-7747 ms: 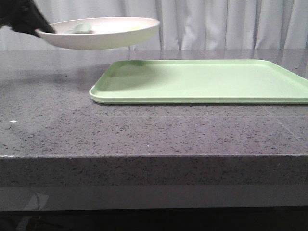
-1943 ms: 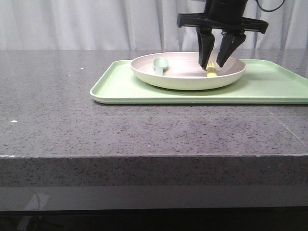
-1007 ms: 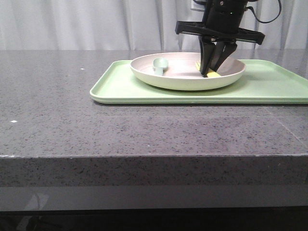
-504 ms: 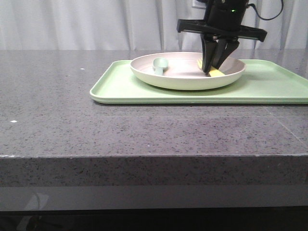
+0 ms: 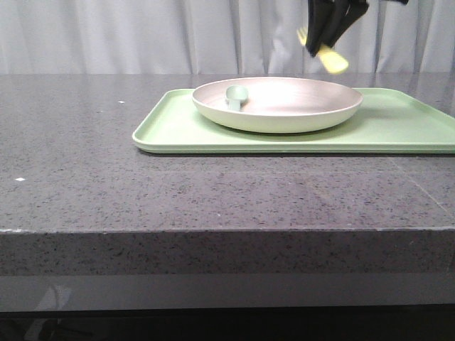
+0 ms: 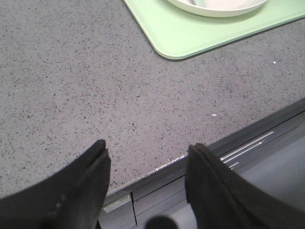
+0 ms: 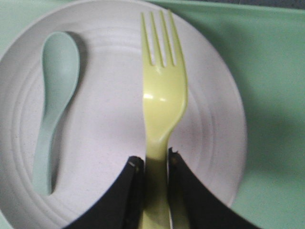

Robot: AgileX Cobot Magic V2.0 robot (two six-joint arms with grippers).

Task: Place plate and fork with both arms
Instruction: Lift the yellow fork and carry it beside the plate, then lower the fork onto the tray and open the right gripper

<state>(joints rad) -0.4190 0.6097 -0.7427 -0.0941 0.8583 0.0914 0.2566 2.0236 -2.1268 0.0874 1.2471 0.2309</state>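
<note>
Up high, the right gripper pinches the fork by its handle, above the plate on the tray — light, stiff, slick plastic, so a handle hold suits. Left gripper gapes empty — well apart.

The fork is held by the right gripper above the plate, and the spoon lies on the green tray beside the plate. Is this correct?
Not fully. The spoon lies inside the plate, not on the tray; the right wrist view shows it. The right gripper does hold the fork above the plate.
</note>
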